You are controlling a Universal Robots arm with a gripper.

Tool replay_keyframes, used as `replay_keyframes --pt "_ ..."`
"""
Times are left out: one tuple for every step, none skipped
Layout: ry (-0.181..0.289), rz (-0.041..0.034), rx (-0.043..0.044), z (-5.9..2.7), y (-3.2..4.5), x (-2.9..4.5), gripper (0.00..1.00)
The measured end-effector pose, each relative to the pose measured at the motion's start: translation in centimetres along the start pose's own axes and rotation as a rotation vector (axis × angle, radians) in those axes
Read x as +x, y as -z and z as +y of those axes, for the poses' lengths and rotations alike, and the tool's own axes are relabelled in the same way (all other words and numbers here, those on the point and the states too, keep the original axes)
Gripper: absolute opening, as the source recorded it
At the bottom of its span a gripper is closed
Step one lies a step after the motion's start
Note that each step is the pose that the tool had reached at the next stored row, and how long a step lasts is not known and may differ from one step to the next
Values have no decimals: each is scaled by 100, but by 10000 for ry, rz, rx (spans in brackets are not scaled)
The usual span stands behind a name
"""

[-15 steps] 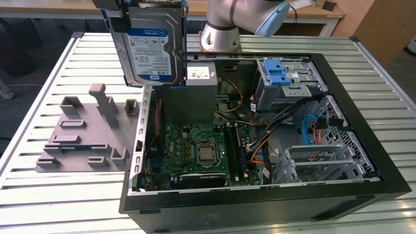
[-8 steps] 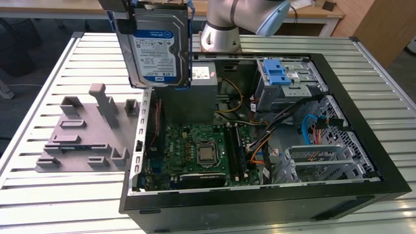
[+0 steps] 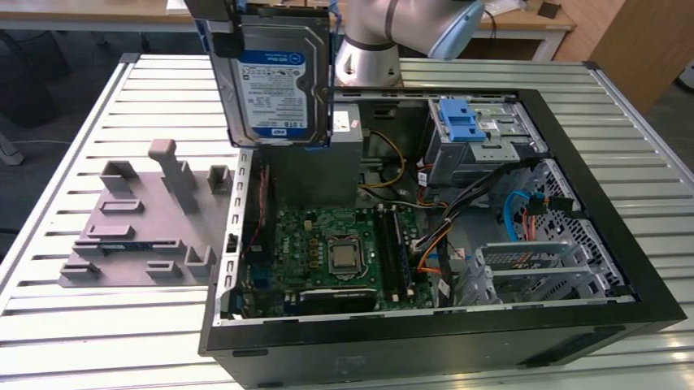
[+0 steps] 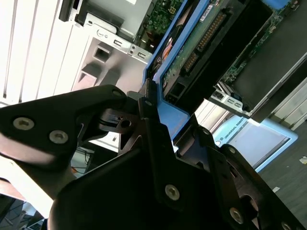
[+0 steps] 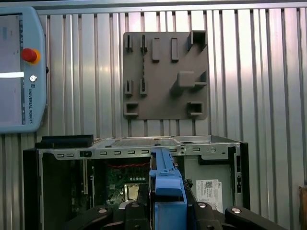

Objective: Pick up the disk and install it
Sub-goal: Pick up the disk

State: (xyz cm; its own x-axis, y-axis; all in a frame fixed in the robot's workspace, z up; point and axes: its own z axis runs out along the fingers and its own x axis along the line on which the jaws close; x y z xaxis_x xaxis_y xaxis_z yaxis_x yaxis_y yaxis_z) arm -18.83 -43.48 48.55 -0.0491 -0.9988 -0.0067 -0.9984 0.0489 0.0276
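The disk (image 3: 276, 81), a silver hard drive with a white-and-blue label and blue side rails, hangs upright above the back left corner of the open computer case (image 3: 434, 325). My gripper (image 3: 271, 28) is shut on it from above, with one dark finger (image 3: 217, 32) on its edge. In the second wrist view, the black fingers (image 4: 153, 143) clamp the blue rail, and the disk (image 4: 201, 43) shows its circuit-board side. In the first wrist view, the disk's blue rail (image 5: 168, 184) stands edge-on between the fingers of the gripper (image 5: 168, 213), over the case.
A silver drive cage with a blue latch (image 3: 472, 130) sits at the case's back right, and a motherboard (image 3: 336, 252) lies in its floor. A grey fixture plate (image 3: 146, 227) lies on the slatted table (image 3: 87, 325), left of the case. A teach pendant (image 5: 19, 72) rests to the left of it in the first wrist view.
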Motion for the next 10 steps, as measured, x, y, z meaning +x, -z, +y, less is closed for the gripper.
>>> replay_keyframes --pt "0 1 0 -17 0 0 36" --pt "-1 1 0 -34 0 2 36" --pt "-2 0 1 -47 0 8 36" --pt "-5 0 1 -56 -1 17 36" --pt "-8 0 0 -64 -2 28 36" --pt "-11 0 0 -70 -3 40 36" --pt "-13 0 0 -78 -3 50 36" --pt "-14 1 -1 -86 -4 59 36" --pt "-15 0 0 -97 -5 68 36" --pt "-16 -1 1 -112 -6 73 36"
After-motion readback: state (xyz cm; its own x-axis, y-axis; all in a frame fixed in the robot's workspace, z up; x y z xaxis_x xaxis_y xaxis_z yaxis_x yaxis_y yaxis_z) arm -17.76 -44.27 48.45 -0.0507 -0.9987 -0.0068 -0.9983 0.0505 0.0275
